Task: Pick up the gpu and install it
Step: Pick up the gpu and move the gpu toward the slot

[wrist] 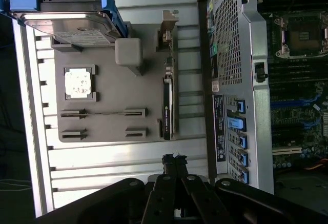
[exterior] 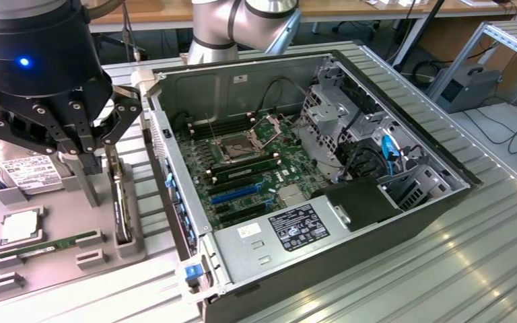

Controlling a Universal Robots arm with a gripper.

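The gpu (exterior: 122,202) is a thin dark card standing on edge in a slot of the grey holder tray (exterior: 56,259), at the exterior view's left beside the open computer case (exterior: 402,222). In the wrist view the gpu (wrist: 168,103) shows its black edge, with the silver bracket at one end. My gripper (exterior: 84,148) hangs above the tray, a little to the exterior view's left of the card and clear of it. Its fingertips (wrist: 174,158) are pressed together, shut on nothing.
The tray also holds a hard drive (wrist: 72,24), a CPU chip (wrist: 78,83) and a slim RAM stick (wrist: 102,113). Inside the case lies the motherboard (exterior: 240,161) with blue expansion slots (exterior: 236,192) and a drive cage (exterior: 339,114). Ribbed metal table (exterior: 474,269) surrounds everything.
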